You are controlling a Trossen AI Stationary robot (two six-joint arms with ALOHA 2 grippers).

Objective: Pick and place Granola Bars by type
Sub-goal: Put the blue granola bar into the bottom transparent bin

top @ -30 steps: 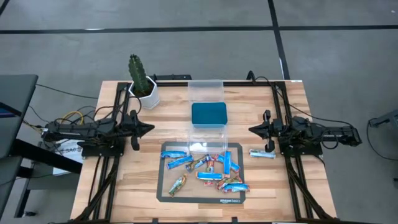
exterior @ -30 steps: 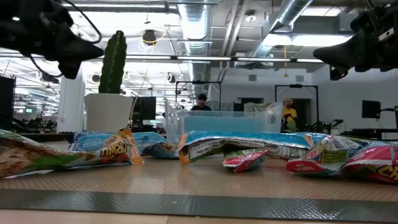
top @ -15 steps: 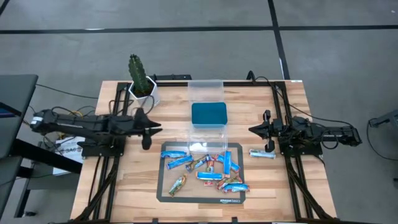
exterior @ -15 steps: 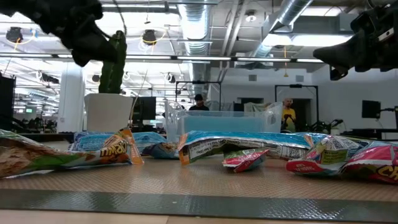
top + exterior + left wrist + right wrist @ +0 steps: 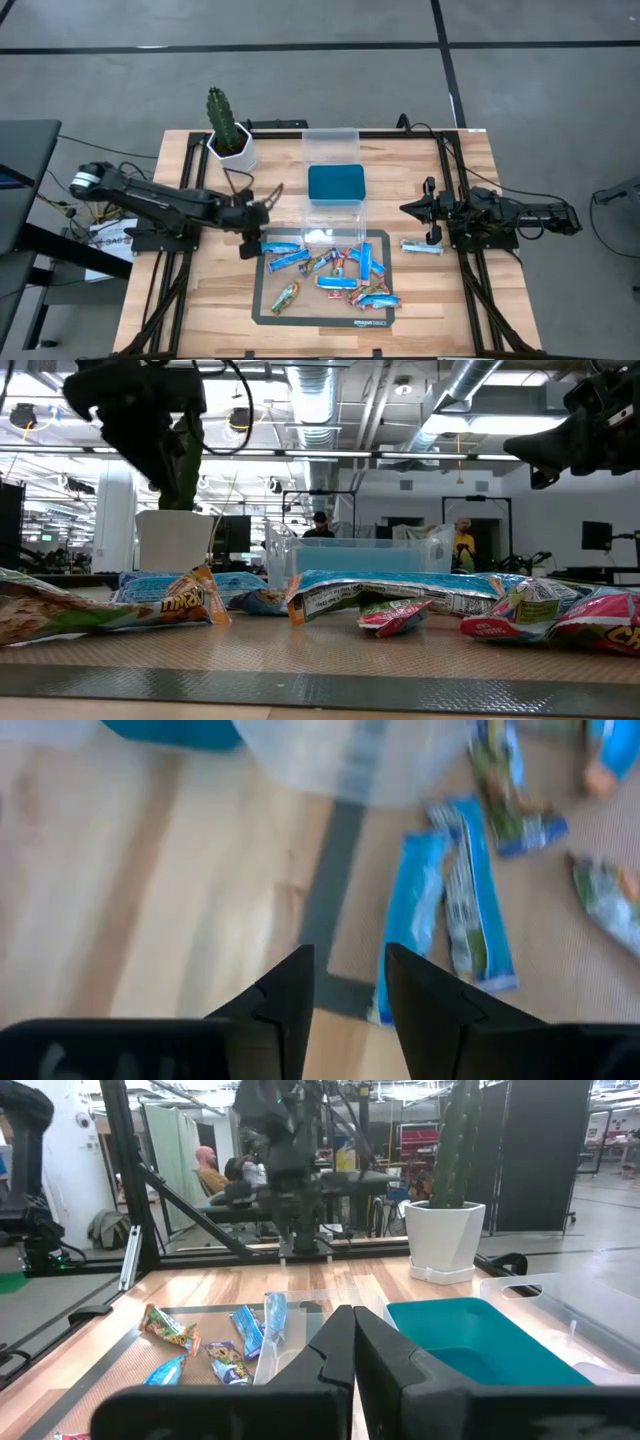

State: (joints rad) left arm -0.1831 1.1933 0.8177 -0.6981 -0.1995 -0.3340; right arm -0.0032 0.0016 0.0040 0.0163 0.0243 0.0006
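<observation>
Several granola bars, mostly blue [image 5: 286, 259] with a few red [image 5: 375, 299] and one green-brown [image 5: 286, 296], lie loose on a dark mat [image 5: 320, 308]. One more blue bar [image 5: 421, 247] lies on the wood to the right of the mat. My left gripper [image 5: 250, 240] hangs open above the mat's far left corner, tipped downward. In the left wrist view my left gripper [image 5: 347, 955] has two blue bars [image 5: 415, 910] lying just beyond its fingertips, untouched. My right gripper [image 5: 405, 209] is shut and empty, held above the table at its right side.
A teal tub [image 5: 335, 183] sits between two clear tubs, one behind it [image 5: 330, 146] and one at the mat's far edge [image 5: 333, 225]. A cactus in a white pot [image 5: 230, 140] stands at the far left. People show in the room behind [image 5: 464, 545].
My left arm has swung out from the table's left side toward the mat, moving right and toward the near edge. Its gripper has tipped downward over the mat's far left corner. The bars have not moved.
</observation>
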